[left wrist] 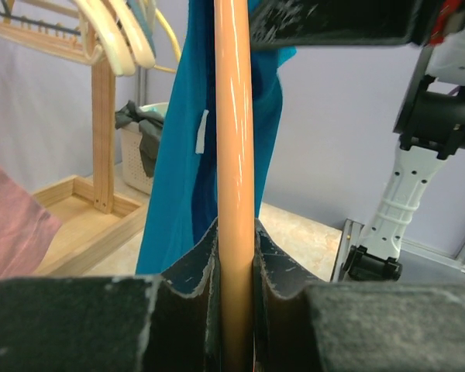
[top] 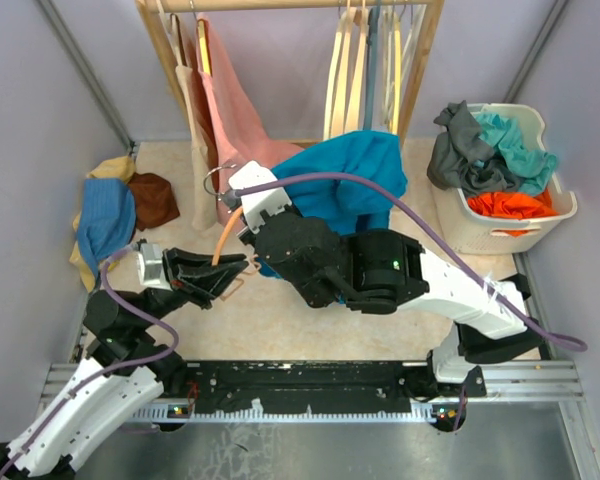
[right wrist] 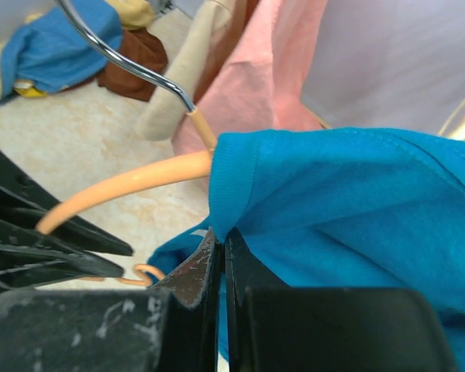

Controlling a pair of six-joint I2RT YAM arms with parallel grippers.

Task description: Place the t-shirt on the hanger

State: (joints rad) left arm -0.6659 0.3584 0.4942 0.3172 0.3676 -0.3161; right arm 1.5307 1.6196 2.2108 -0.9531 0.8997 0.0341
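Observation:
The teal-blue t-shirt (top: 350, 180) hangs bunched in mid-air over the table's middle. My right gripper (right wrist: 223, 246) is shut on its ribbed collar edge (right wrist: 236, 182), and one arm of the orange-tan hanger (right wrist: 124, 188) goes into that opening. The hanger's metal hook (right wrist: 120, 56) points up and left. My left gripper (left wrist: 235, 252) is shut on the hanger's arm (left wrist: 234, 155), which rises straight between its jaws, with the t-shirt (left wrist: 178, 178) and its white label behind. In the top view the left gripper (top: 225, 272) sits just left of the right gripper (top: 270, 245).
A wooden clothes rack (top: 175, 70) stands at the back with pink and beige garments (top: 230, 110) and pale hangers (top: 355, 70). A white basket (top: 510, 220) of clothes stands at the right. A heap of blue, brown and yellow cloth (top: 115, 215) lies at the left.

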